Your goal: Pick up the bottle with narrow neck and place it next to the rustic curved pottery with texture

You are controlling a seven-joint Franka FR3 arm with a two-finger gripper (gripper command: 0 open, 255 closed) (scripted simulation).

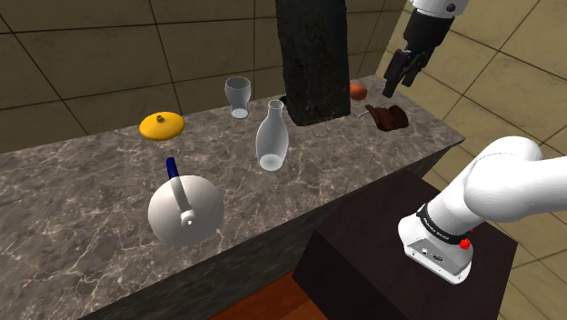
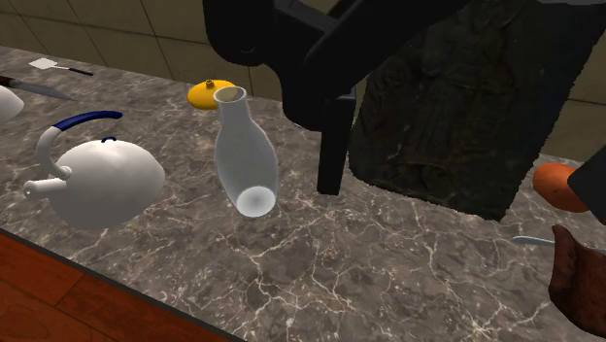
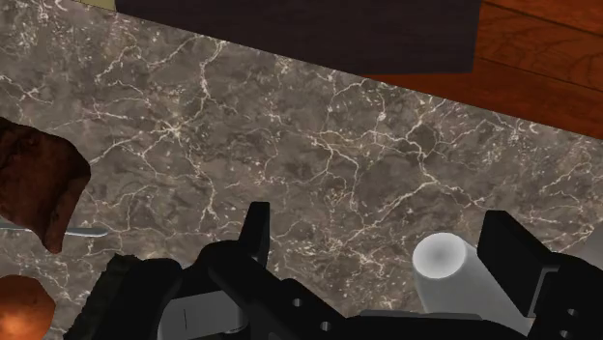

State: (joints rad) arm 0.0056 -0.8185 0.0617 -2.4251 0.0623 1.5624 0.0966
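Observation:
The bottle [image 1: 271, 136] is pale, translucent and narrow-necked, and stands upright mid-counter; it also shows in the second exterior view [image 2: 243, 151]. The brown, rough, curved pottery [image 1: 388, 116] sits near the counter's right end in the shoulder view, and at the right edge of the second exterior view [image 2: 581, 282]. My gripper [image 1: 400, 84] hangs in the air between the pottery and the bottle, nearer the bottle. In the wrist view its fingers stand wide apart [image 3: 382, 227] with nothing held. There the pottery [image 3: 39, 184] lies off to one side, and the bottle [image 3: 443, 259] shows close to one finger, untouched.
A tall dark rough block [image 1: 313, 55] stands between bottle and pottery. A white kettle with a blue handle [image 1: 185, 209] sits near the front edge. A yellow lid [image 1: 162, 125], a glass [image 1: 238, 95] and an orange-brown round thing [image 1: 358, 89] line the back.

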